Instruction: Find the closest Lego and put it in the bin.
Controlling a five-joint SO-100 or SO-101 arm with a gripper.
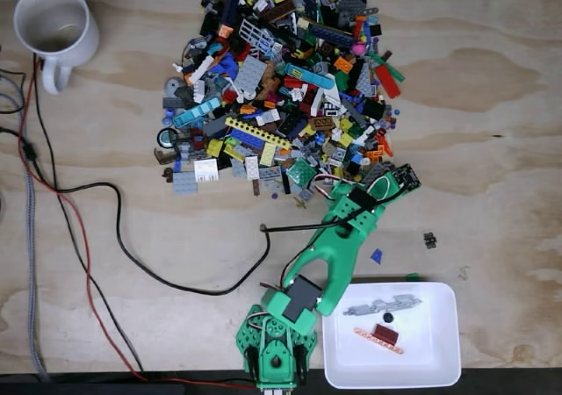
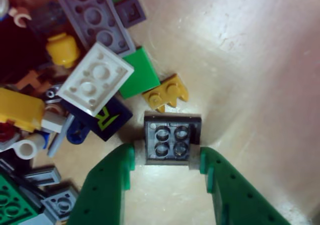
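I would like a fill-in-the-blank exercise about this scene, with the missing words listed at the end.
1. In the wrist view, the green fingers stand on either side of a dark grey square piece with ____ studs.
2. In the fixed view, the mug stands in the top ____ corner.
3. The bin is ____ in colour.
4. Just above the dark grey square piece in the wrist view lies a small ____ piece.

Missing words: four; left; white; yellow
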